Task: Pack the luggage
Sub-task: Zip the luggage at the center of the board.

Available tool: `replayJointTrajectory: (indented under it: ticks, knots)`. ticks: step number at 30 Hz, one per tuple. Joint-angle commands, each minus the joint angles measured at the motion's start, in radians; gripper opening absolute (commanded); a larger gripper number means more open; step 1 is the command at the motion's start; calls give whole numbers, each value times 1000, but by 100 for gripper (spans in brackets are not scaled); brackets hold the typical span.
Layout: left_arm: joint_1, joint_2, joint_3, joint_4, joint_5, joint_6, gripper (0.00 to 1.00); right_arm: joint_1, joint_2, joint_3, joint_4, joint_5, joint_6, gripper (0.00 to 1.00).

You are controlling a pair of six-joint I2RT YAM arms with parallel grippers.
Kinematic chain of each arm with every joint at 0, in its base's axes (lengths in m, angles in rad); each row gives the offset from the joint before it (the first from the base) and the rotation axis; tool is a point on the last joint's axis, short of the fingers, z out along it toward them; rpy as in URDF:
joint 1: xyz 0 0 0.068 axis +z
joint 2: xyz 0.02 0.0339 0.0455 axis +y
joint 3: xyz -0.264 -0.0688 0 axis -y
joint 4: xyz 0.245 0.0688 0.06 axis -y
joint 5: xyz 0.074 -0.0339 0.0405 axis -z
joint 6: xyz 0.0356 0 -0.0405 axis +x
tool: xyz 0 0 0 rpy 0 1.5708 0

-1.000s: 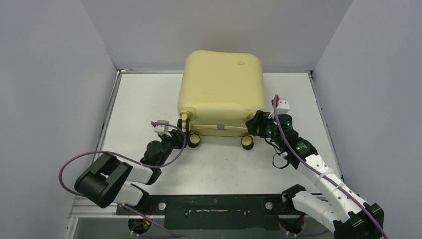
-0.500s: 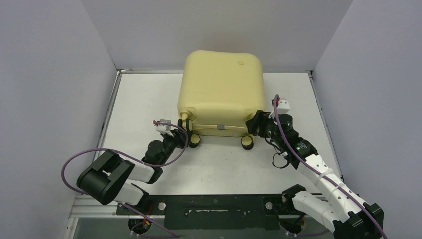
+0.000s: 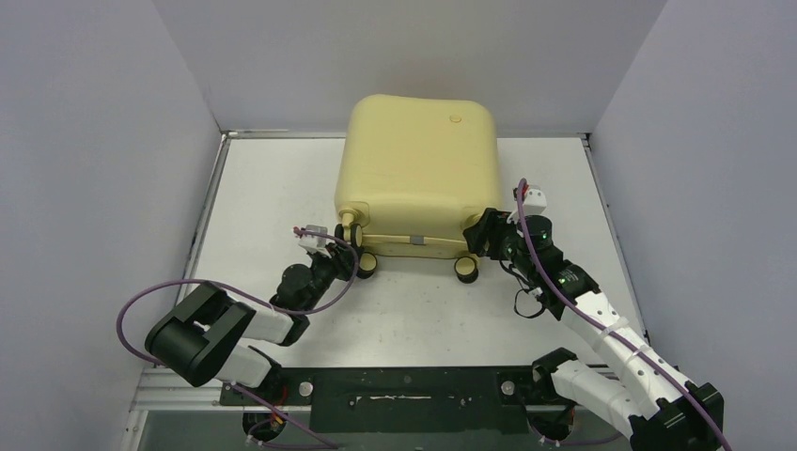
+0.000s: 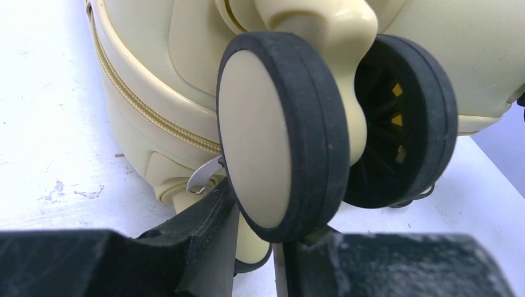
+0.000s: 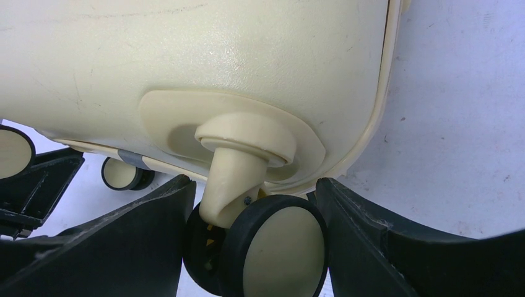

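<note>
Left gripper (image 4: 254, 260) nearly closed, fingers closing beside the suitcase's near-left caster wheel (image 4: 278, 136). Right gripper (image 5: 254, 247) closed on the near-right caster (image 5: 272, 247) — contact on both sides. Luggage (image 3: 418, 174) lies closed at the table's (image 3: 273, 188) far middle. Judgement: seat both grips squarely on the casters, pull evenly — uneven force likely skews it.

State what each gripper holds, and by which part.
Both grippers are at the suitcase: the right gripper has its fingers either side of a corner wheel, and the left gripper is at another wheel. Only the right gripper is clamped on its wheel.
</note>
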Motion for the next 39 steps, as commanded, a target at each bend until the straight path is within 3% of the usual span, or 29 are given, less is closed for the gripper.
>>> replayJointTrajectory:
  ticks: [1, 14, 24, 39]
  knots:
    - [1, 9, 60, 48, -8, 12, 20, 4, -21, 17, 110, -31, 27, 0]
    - [1, 15, 68, 35, -4, 17, 0, 4, -18, 14, 112, -38, 33, 0]
    - [-1, 74, 79, 95, 26, -6, 0, 6, -32, -4, 112, -32, 29, 0]
    - [-7, -32, 32, 7, -8, 74, 0, 4, -27, -8, 110, -23, 32, 0]
